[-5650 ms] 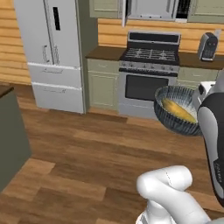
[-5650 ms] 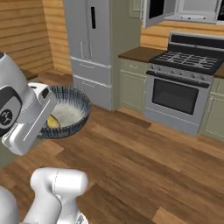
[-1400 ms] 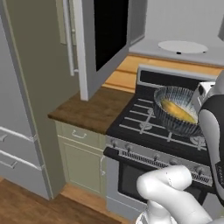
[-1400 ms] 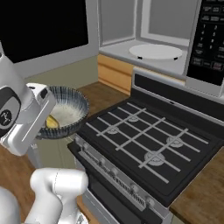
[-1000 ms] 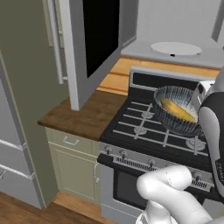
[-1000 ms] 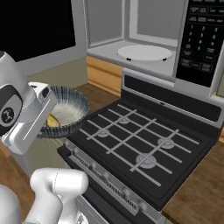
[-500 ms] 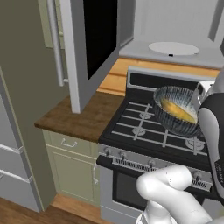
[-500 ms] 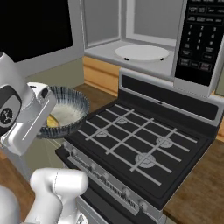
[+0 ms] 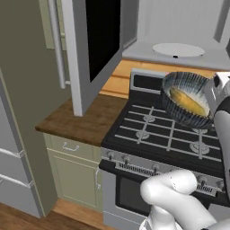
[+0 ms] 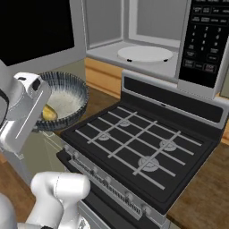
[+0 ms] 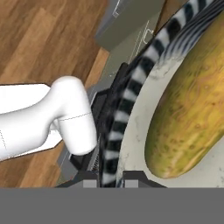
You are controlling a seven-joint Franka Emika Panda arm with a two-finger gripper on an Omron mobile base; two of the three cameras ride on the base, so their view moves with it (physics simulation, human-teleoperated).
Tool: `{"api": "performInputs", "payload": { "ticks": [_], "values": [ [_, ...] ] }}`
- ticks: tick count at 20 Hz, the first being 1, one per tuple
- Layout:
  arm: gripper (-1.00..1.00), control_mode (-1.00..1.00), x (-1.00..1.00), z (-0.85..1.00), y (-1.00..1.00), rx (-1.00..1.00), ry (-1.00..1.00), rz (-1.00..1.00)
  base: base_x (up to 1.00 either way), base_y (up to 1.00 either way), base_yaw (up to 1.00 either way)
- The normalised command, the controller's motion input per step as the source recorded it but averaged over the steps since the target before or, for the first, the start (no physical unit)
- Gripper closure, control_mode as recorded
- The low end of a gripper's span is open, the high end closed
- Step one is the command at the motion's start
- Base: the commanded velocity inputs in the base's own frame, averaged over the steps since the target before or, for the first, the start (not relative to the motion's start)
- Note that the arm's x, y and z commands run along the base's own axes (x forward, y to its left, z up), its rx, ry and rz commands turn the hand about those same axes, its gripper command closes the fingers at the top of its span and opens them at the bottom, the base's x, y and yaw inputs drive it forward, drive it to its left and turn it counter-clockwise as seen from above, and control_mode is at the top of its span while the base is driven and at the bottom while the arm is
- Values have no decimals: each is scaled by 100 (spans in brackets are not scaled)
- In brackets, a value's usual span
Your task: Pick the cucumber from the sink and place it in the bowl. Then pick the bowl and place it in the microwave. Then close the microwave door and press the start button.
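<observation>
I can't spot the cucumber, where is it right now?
The cucumber lies inside the bowl, which the pincer holds by its rim in the air at the range's front left corner, below the open microwave.

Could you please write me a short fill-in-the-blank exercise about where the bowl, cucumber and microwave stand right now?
1. The cucumber lies inside the ____.
2. The bowl is held in the air, its rim between the robot's ____.
3. The microwave door stands ____.
4. Inside the microwave sits a round white ____.

Missing words: bowl; jaws; open; turntable plate
</observation>
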Motion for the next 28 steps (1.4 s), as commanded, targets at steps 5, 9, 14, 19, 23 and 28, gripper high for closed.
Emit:
{"api": "performInputs", "payload": {
  "ticks": [5, 9, 14, 19, 23, 28],
  "values": [
    [100, -100, 25, 48, -16, 0, -9, -4, 0, 0, 0],
    [100, -100, 67, 40, -37, 0, -4, -10, 0, 0, 0],
    [100, -100, 75, 40, -38, 0, 0, -10, 0, 0, 0],
    [100, -100, 72, 25, -13, 0, -9, -10, 0, 0, 0],
    [100, -100, 70, 6, -1, 0, -15, -5, 0, 0, 0],
    [100, -100, 69, 1, -10, 0, -8, 0, 0, 0, 0]
  ]
}}
